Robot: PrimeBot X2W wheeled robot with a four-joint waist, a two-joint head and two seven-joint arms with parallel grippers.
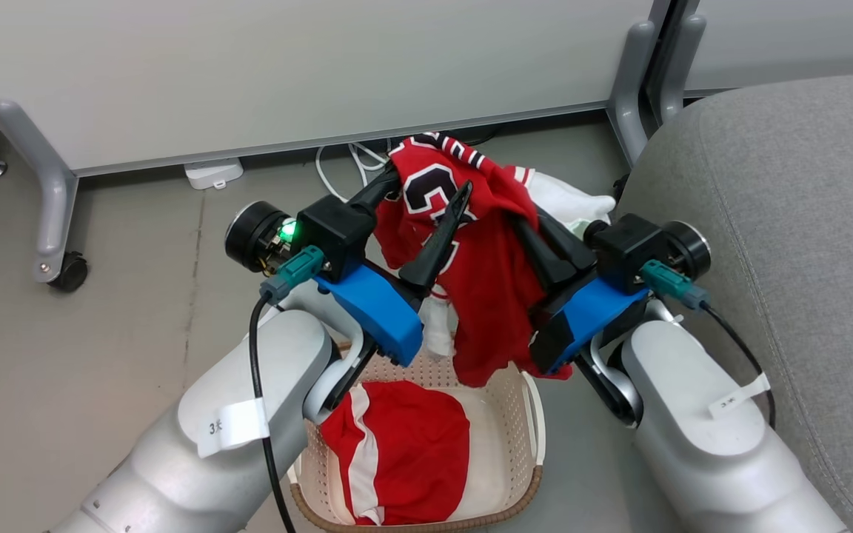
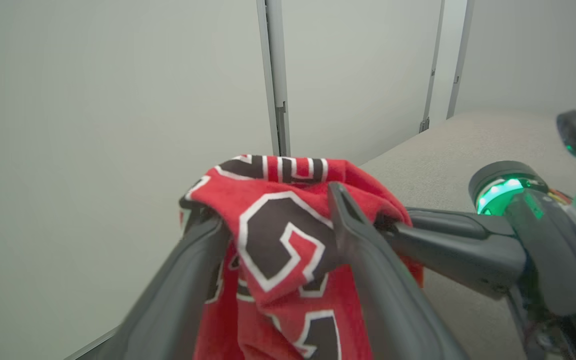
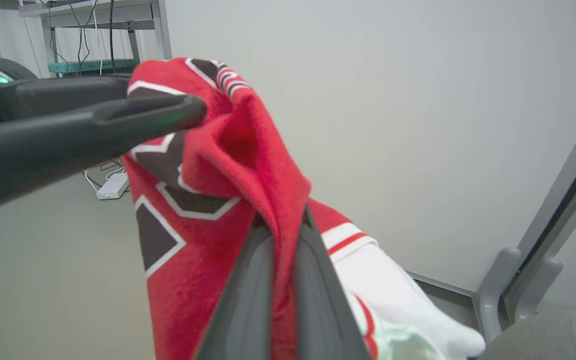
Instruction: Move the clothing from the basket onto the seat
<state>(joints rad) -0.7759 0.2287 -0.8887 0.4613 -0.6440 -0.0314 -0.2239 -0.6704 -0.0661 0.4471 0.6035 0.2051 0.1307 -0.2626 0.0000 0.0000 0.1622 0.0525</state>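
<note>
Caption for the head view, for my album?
A red jersey hangs above the basket, pinched by the right gripper; left gripper open, grey seat alongside.

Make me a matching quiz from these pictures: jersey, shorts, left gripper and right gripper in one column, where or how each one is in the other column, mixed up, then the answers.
Column one:
1. jersey
2. shorts
3. left gripper
4. right gripper

Column two:
A. open
B. lying in the basket
C. shut on the jersey
D. held up above the basket

Pairs: 1-D, 2-B, 3-A, 4-C
</note>
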